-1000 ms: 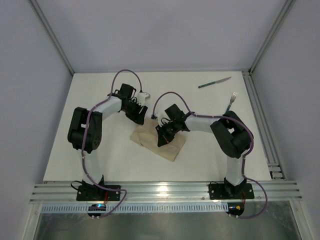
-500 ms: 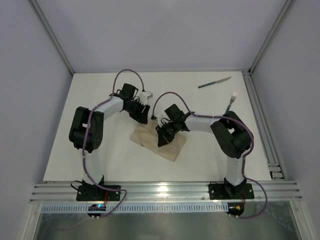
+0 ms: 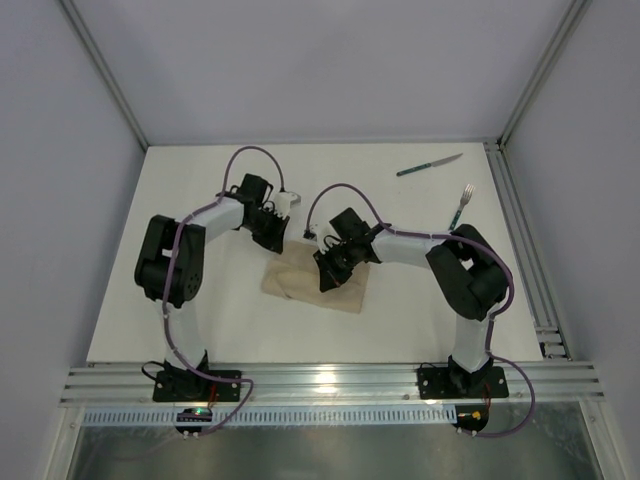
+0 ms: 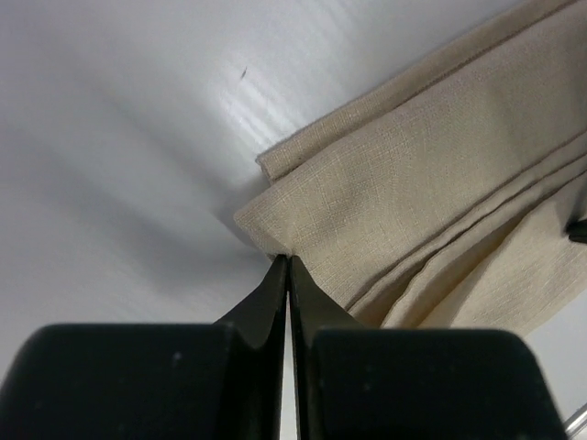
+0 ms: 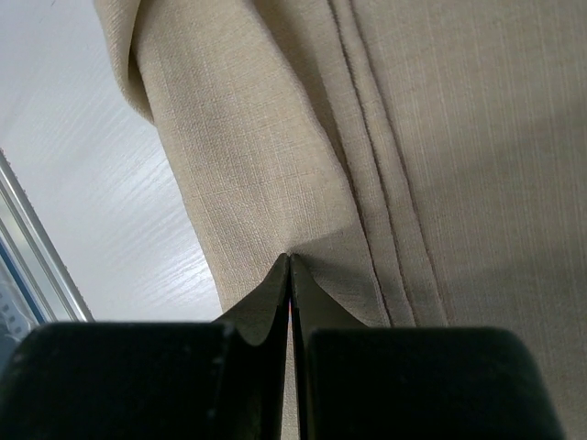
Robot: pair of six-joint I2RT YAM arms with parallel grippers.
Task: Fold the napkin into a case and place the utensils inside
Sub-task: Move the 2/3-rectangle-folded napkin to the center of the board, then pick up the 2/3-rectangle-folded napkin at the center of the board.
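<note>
The beige napkin lies folded in layers in the middle of the white table. My left gripper is at its far left corner. In the left wrist view the napkin fills the right side, and the left gripper is shut with that corner pinched at its tips. My right gripper is over the cloth's right half. In the right wrist view it is shut on a puckered fold of the napkin. The knife and the fork lie apart at the far right.
A metal rail runs along the table's right edge and another along the near edge by the arm bases. Grey walls stand on three sides.
The left gripper has closed on the napkin's far left corner. The cloth has shifted and now lies flatter, its near right corner drawn up and to the right.
</note>
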